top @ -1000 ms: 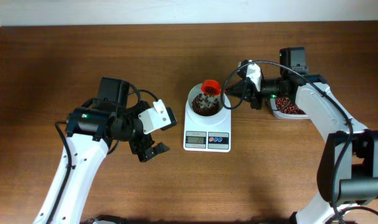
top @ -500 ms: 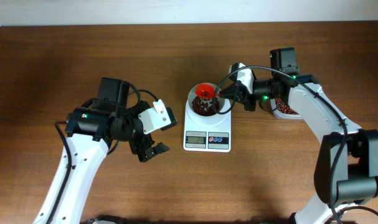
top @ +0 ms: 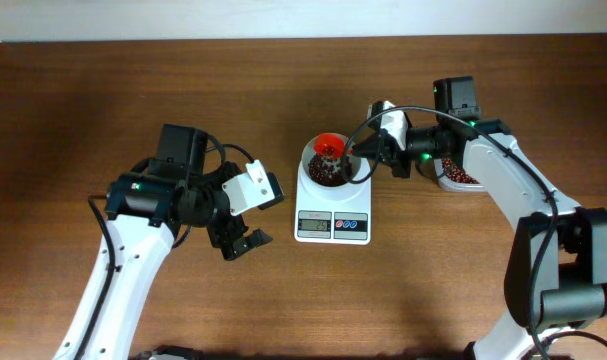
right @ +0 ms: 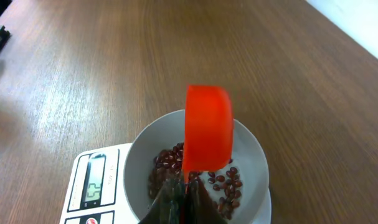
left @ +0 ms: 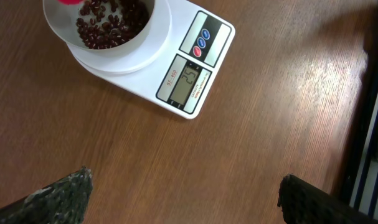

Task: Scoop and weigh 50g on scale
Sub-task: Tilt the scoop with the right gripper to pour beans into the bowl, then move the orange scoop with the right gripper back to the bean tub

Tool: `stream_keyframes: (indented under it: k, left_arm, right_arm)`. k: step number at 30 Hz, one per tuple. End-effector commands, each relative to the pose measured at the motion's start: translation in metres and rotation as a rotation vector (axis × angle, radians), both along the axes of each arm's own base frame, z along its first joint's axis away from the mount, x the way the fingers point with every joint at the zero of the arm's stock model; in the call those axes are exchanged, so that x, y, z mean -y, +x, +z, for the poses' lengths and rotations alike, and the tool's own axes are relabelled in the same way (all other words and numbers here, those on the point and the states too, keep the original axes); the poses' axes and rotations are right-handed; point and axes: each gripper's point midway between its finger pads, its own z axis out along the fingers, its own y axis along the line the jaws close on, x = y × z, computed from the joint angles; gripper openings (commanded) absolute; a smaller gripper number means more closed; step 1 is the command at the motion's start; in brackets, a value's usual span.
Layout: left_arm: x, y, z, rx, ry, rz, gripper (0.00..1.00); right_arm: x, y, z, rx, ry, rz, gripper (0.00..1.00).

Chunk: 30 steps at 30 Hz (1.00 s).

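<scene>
The white scale [top: 332, 236] stands mid-table with a round white bowl [top: 308, 158] of red beans on top. A red scoop [top: 329, 146] hangs tipped over the bowl, and my right gripper [top: 361, 151] is shut on its handle. In the right wrist view the scoop [right: 207, 127] stands on edge above the bowl [right: 139, 162], with the gripper [right: 184, 200] closed just below it. My left gripper [top: 245, 243] hangs open and empty left of the scale. In the left wrist view its fingertips [left: 64, 194] are spread wide over bare wood, short of the scale [left: 190, 78].
A clear tub of red beans [top: 461, 176] sits right of the scale, partly under my right arm. The table's far edge meets a white wall along the top of the overhead view.
My right gripper has carried the red scoop leftward from the bowl's far right rim to over the bowl and tipped it. The left arm has not moved.
</scene>
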Motion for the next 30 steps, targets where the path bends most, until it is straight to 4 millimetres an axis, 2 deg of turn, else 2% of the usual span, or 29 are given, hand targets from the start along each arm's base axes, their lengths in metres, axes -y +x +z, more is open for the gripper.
stream_keyframes:
  k: [1, 3, 4, 5, 7, 9, 11, 12, 13, 15, 17, 19, 22, 24, 27, 30]
  left_arm:
    - [0.003, -0.002, 0.001, 0.006, -0.014, -0.022, 0.99]
    - [0.003, -0.002, 0.001, 0.006, -0.014, -0.022, 0.99]
    - [0.003, -0.002, 0.001, 0.006, -0.014, -0.022, 0.99]
    - [0.003, -0.002, 0.001, 0.006, -0.014, -0.022, 0.99]
    - [0.003, -0.002, 0.001, 0.006, -0.014, -0.022, 0.99]
    - [0.003, -0.002, 0.001, 0.006, -0.014, -0.022, 0.99]
    - [0.003, -0.002, 0.001, 0.006, -0.014, -0.022, 0.99]
    - [0.003, -0.002, 0.001, 0.006, -0.014, -0.022, 0.99]
    - [0.003, -0.002, 0.001, 0.006, -0.014, -0.022, 0.99]
    - [0.003, -0.002, 0.001, 0.006, -0.014, -0.022, 0.99]
    - [0.003, -0.002, 0.001, 0.006, -0.014, -0.022, 0.99]
    - [0.003, -0.002, 0.001, 0.006, -0.014, -0.022, 0.99]
    - [0.003, -0.002, 0.001, 0.006, -0.014, -0.022, 0.99]
    - [0.003, -0.002, 0.001, 0.006, -0.014, -0.022, 0.99]
    - [0.003, -0.002, 0.001, 0.006, -0.014, -0.022, 0.99]
    - [0.003, -0.002, 0.001, 0.006, -0.014, -0.022, 0.99]
  right_arm:
    - [0.002, 0.010, -0.012, 0.032, -0.066, -0.032, 0.04]
    - [-0.004, -0.005, -0.001, -0.023, 0.007, 0.011, 0.04]
    - [0.006, 0.009, -0.014, 0.021, -0.094, -0.045, 0.04]
    - [0.010, 0.012, -0.019, 0.017, -0.127, -0.069, 0.04]
    - [0.001, 0.001, -0.009, -0.036, -0.045, -0.035, 0.04]
    - [0.004, 0.009, -0.007, -0.007, -0.056, -0.057, 0.04]
    - [-0.002, 0.007, 0.020, -0.049, 0.023, -0.064, 0.04]
    - [-0.001, 0.008, 0.029, -0.064, 0.034, -0.083, 0.04]
    - [0.003, 0.008, 0.046, -0.096, 0.057, -0.129, 0.04]
    - [0.017, 0.004, 0.077, -0.191, 0.104, -0.235, 0.04]
    - [0.049, -0.003, 0.103, -0.305, 0.155, -0.378, 0.04]
    - [0.085, -0.012, 0.111, -0.440, 0.190, -0.516, 0.04]
    - [0.124, -0.037, 0.090, -0.685, 0.189, -0.660, 0.04]
    - [0.155, -0.053, 0.064, -0.818, 0.099, -0.816, 0.04]
    - [0.203, -0.065, 0.037, -0.856, -0.052, -1.018, 0.04]
    - [0.238, -0.062, 0.022, -0.816, -0.183, -1.185, 0.04]
